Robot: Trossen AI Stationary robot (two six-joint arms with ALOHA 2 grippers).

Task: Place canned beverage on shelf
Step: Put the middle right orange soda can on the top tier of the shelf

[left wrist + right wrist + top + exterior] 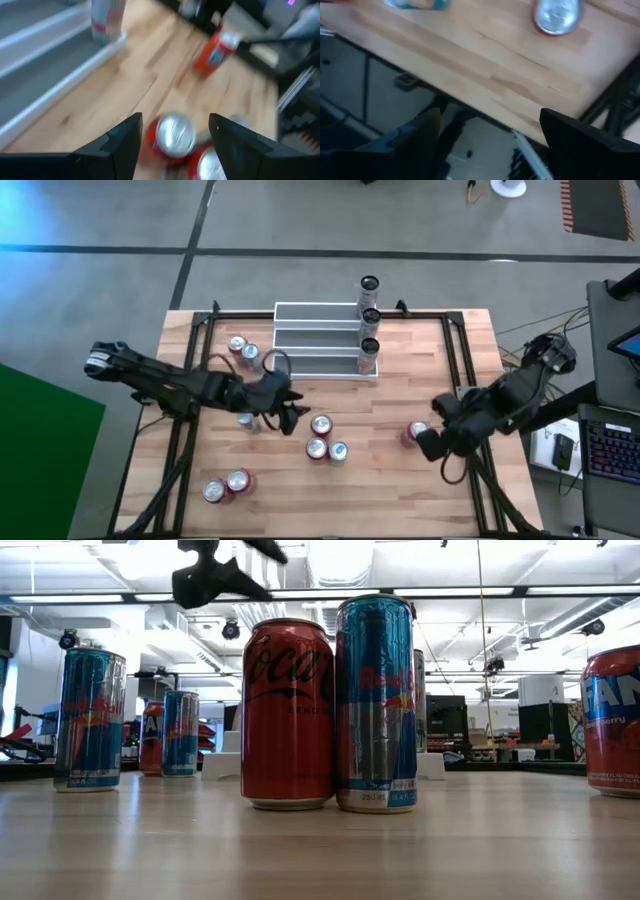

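Observation:
The shelf (318, 338) stands at the table's far middle, with three cans (369, 318) on its right end, one per step. My left gripper (292, 410) hovers open above the table, just left of a cluster of three upright cans (322, 440). In the left wrist view a red can's top (175, 136) shows below, between the spread fingers. The low view shows that gripper (215, 575) well above the can tops. My right gripper (432, 444) hangs open over the table's right near part, beside a red can (415, 432) that stands upright on the wood.
Two cans (243, 349) stand left of the shelf, one blue can (247, 420) under my left arm, and two more (226, 485) near the front left. The right wrist view shows the table's edge (485, 100) and the floor beyond it.

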